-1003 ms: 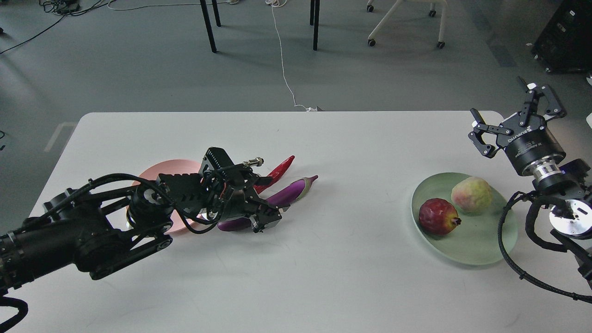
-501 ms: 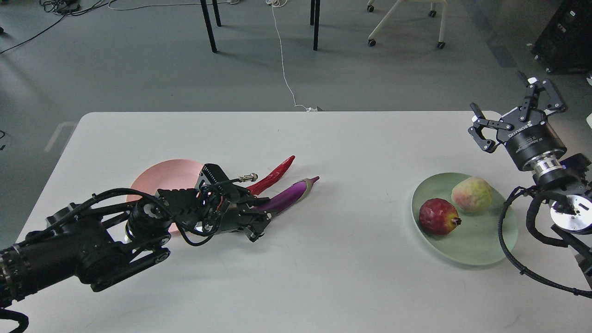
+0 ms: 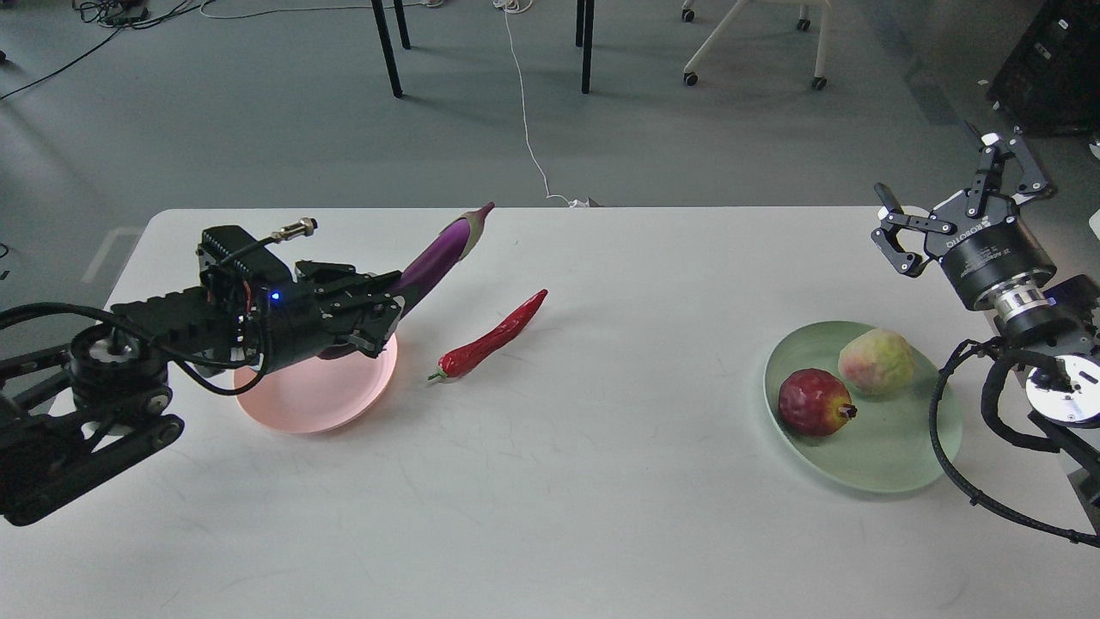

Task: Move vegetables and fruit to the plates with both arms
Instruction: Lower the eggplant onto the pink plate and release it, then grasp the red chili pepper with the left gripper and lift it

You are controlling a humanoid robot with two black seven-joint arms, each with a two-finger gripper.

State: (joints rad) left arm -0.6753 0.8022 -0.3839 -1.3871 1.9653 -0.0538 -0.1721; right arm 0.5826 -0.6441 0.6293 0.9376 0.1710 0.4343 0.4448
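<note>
My left gripper (image 3: 378, 309) is shut on the purple eggplant (image 3: 443, 251) and holds it lifted over the right part of the pink plate (image 3: 314, 404), stem end pointing up and right. The red chili pepper (image 3: 491, 336) lies on the table just right of the pink plate. The dark red pomegranate (image 3: 815, 401) and the pale yellow-green fruit (image 3: 876, 362) sit on the mint green plate (image 3: 868, 464) at the right. My right gripper (image 3: 958, 211) is open and empty, raised above the table's far right corner behind the green plate.
The white table (image 3: 601, 516) carries only the two plates and the produce. Beyond its far edge are chair and table legs (image 3: 587, 47) and a white cable (image 3: 528, 129) on the grey floor.
My left gripper has lifted the eggplant off the table and carried it left and back over the pink plate. The chili now lies uncovered. My right gripper rose slightly.
</note>
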